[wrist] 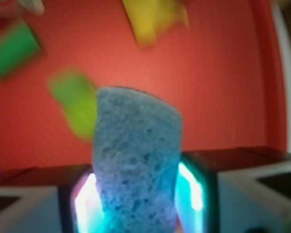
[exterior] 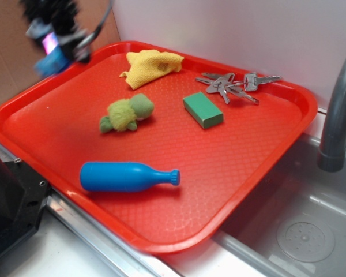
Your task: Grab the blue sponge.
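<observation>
In the wrist view the blue sponge (wrist: 136,160), light blue and porous, stands up between my two lit pads (wrist: 191,191), pinched at its lower part. My gripper (wrist: 138,204) is shut on it and holds it above the red tray (wrist: 223,73). In the exterior view my gripper (exterior: 55,37) is blurred, raised over the tray's far left corner, with a bit of the blue sponge (exterior: 49,63) showing below it.
On the red tray (exterior: 248,156) lie a smooth blue bottle (exterior: 127,176), a green plush toy (exterior: 127,112), a green block (exterior: 203,109), a yellow cloth (exterior: 150,66) and keys (exterior: 233,85). A sink (exterior: 300,225) and grey faucet (exterior: 337,115) are at the right.
</observation>
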`<act>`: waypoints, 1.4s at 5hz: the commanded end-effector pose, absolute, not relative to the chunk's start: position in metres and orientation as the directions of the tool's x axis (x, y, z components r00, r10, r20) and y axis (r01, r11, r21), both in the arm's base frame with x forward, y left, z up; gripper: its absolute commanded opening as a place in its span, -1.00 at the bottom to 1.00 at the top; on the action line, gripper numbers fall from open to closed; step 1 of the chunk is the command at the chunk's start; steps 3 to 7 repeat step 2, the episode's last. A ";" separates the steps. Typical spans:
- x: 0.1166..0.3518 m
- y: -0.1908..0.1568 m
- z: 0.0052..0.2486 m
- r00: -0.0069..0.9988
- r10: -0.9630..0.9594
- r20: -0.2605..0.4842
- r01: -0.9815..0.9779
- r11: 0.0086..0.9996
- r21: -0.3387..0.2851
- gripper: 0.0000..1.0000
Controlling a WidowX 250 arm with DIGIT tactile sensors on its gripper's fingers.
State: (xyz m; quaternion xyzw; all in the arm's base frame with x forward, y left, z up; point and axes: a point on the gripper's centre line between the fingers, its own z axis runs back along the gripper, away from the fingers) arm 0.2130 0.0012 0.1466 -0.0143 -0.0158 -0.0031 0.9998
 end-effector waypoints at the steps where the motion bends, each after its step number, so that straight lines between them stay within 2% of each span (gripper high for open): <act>1: 0.246 -0.032 0.259 0.980 -0.132 0.147 0.134 0.991 -0.003 -1.00; 2: 0.235 -0.029 0.261 0.978 -0.134 0.158 0.131 0.991 0.027 -1.00; 7: 0.235 -0.029 0.261 0.978 -0.134 0.158 0.131 0.991 0.027 -1.00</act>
